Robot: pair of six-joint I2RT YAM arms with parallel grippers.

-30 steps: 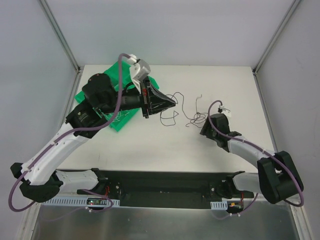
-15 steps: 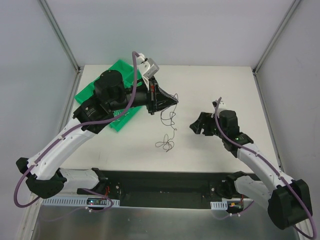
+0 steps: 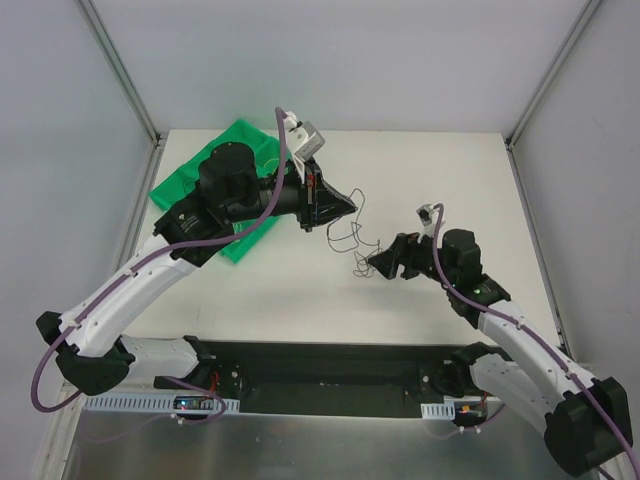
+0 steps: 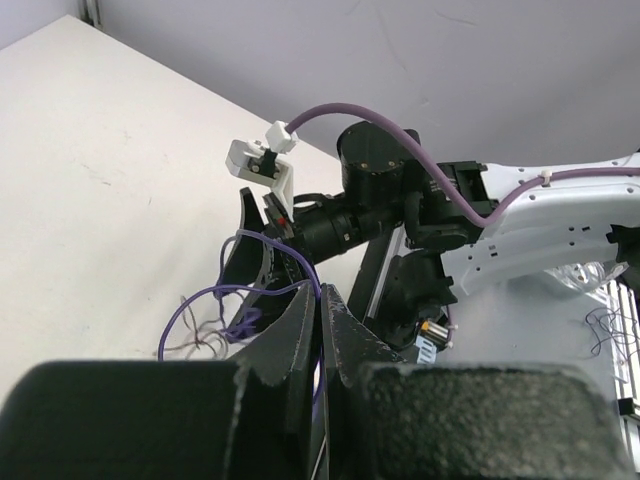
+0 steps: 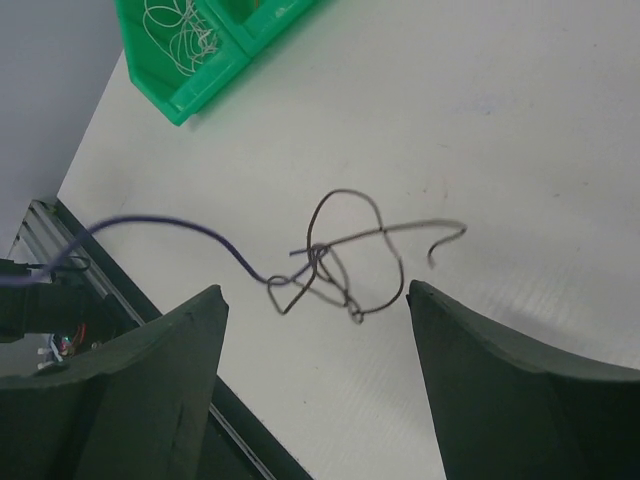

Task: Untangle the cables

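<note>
My left gripper [image 3: 345, 205] is shut on a thin purple cable [image 4: 250, 292] and holds it above the table. The cable runs from between the shut jaws [image 4: 322, 296] down to a knot with a thin grey cable [image 3: 352, 234]. In the right wrist view the knot [image 5: 335, 268] sits just beyond my open, empty right gripper [image 5: 313, 288], and the purple strand [image 5: 170, 222] trails off to the left. My right gripper [image 3: 378, 264] is low over the table, just right of and below the hanging tangle. I cannot tell whether the tangle touches the table.
A green bin [image 3: 200, 185] holding thin pale wires [image 5: 180, 25] lies at the back left under the left arm. The black base rail [image 3: 320, 375] runs along the near edge. The table's left corner [image 5: 75, 190] shows in the right wrist view.
The right gripper opened wider, and the cables swung below the left gripper. It has now moved left and up to the tangle, open. The left gripper sank slightly.
</note>
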